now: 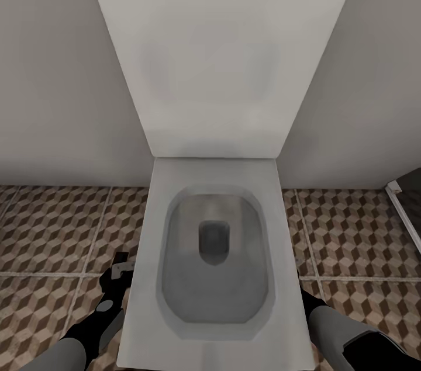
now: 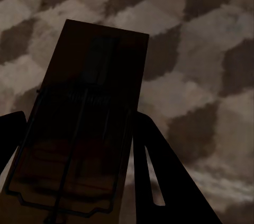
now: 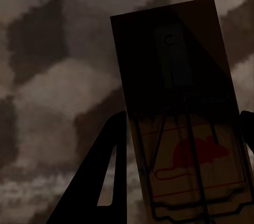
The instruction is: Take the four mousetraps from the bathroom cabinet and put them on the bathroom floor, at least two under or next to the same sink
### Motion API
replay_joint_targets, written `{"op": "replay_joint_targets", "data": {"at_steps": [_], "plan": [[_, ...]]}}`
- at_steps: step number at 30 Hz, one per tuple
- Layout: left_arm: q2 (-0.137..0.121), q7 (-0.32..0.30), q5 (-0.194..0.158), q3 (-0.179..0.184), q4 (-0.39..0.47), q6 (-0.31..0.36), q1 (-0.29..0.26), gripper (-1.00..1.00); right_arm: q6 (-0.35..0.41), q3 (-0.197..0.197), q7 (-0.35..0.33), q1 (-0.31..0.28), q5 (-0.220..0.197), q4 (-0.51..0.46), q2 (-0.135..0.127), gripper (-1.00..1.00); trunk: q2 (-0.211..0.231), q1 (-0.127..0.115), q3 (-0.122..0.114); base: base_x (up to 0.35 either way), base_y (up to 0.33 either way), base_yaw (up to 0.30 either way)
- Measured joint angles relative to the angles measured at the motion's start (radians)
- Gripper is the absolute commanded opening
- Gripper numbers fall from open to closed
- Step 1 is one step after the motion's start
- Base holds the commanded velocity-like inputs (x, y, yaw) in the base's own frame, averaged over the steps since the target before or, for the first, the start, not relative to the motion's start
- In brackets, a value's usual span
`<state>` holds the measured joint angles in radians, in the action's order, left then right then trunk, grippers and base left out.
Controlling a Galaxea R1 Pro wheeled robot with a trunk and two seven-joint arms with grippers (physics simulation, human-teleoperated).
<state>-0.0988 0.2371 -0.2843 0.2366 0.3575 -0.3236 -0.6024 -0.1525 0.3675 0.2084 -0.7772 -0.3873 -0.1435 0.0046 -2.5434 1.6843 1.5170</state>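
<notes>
left claw (image 2: 79, 171) grips mousetrap (image 2: 90, 107) | right claw (image 3: 180, 181) likewise, trap (image 3: 180, 102) shadowed

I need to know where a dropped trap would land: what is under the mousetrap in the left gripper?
Under the left mousetrap, held in the left gripper, is cube-patterned bathroom floor. The tile directly behind the trap is covered, so it cannot be checked.

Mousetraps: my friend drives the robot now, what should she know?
Left gripper: shut on a mousetrap.
Right gripper: shut on another trap, the one with a red mouse print.
Both hang over the patterned floor; the robot faces a toilet.
Done: two traps picked up.
Left: set both on the floor by the sink, then bring the other two.
</notes>
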Motion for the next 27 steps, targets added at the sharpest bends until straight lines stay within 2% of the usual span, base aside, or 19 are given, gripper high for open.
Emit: {"op": "replay_joint_targets", "data": {"at_steps": [27], "plan": [[0.000, 0.000, 0.000, 0.000, -0.001, 0.004, 0.000, -1.00, -0.023, 0.002, -0.015, 0.000, 0.002, -0.012, 0.002, -1.00, 0.000, 0.000, 0.000, 0.000, 0.000, 0.000]]}}
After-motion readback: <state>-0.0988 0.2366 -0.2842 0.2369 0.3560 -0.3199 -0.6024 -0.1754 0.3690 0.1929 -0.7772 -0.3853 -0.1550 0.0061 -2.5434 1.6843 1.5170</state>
